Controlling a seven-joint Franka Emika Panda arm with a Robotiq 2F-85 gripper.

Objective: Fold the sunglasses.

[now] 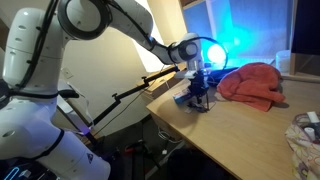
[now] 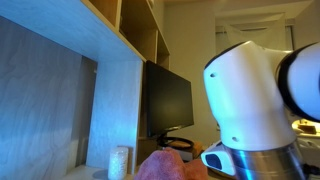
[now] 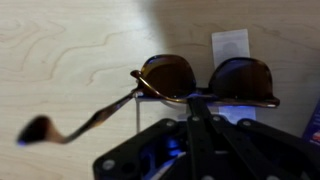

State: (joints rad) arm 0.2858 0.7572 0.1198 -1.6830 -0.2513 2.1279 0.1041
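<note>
Dark sunglasses [image 3: 168, 75] clamped at bridge by tool [image 3: 190, 103].

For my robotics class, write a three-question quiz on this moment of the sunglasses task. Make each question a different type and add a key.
1. True or false: in the wrist view, both arms of the sunglasses are folded in.
2. Where do the fingers close on the sunglasses? A) the bridge between the lenses B) the tip of an arm C) a lens's outer edge
3. Fill in: the cloth lying on the table is coloured ____.
Key: 1 false, one arm sticks out sideways; 2 A; 3 red.
</note>
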